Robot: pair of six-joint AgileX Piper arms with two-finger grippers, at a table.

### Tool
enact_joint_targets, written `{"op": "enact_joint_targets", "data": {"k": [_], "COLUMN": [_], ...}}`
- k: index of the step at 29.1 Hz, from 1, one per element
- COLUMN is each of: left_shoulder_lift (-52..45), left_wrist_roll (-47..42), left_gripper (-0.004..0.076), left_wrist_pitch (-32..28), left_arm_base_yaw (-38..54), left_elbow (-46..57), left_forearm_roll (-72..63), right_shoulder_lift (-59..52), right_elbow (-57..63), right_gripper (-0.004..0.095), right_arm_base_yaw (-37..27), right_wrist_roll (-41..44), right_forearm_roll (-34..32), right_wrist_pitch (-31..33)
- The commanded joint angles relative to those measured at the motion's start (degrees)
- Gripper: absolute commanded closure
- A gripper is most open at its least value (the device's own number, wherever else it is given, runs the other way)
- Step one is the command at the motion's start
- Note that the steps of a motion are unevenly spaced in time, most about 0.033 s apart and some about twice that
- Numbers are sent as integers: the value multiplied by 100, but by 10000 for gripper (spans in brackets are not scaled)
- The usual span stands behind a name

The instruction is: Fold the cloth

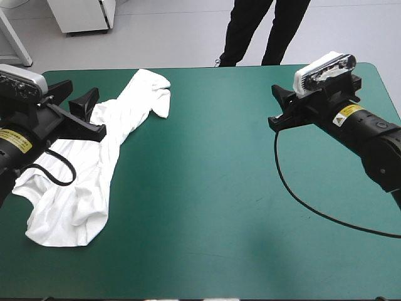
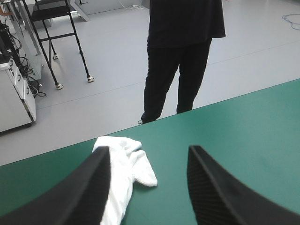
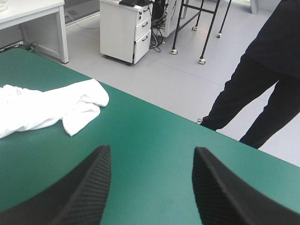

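The left gripper [image 1: 80, 99] has its fingers wide apart and holds nothing. The right gripper [image 1: 277, 106] is the same, well apart from the T-shirt [image 1: 109, 157]. The T-shirt lies long and crumpled on the left side of the teal-green table [image 1: 213, 200].

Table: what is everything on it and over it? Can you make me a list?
T-shirt: one, white, crumpled into a long strip on the table's left part, running from near the far edge towards the near left corner.
Table: one, with a teal-green cover, filling most of the high view.
Left pincer: one, with black fingers, open, at the table's left side by the T-shirt, holding nothing.
Right pincer: one, with black fingers, open, over the table's right part, away from the T-shirt, holding nothing.
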Motion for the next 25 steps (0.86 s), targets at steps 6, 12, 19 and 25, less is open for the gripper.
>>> {"op": "enact_joint_targets", "data": {"k": [6,12,19,25], "left_shoulder_lift": [71,102,135,1148], "left_wrist_roll": [-69,-69,-21,-181], "left_gripper": [360,360,360,360], "left_wrist_pitch": [-393,-595,-87,1860], "left_arm_base_yaw": [-39,-39,-39,-39], "left_elbow": [-181,-181,-181,-793], "left_forearm_roll": [-5,1,171,1798], "right_shoulder_lift": [83,72,72,342], "right_elbow": [-155,-155,-155,-480], "right_gripper": [400,400,400,400], "right_arm_base_yaw": [0,0,0,-100], "right_wrist_roll": [-14,-14,-99,385], "right_forearm_roll": [330,344,254,-620], "right_wrist_pitch": [-247,-872,-581,136]}}
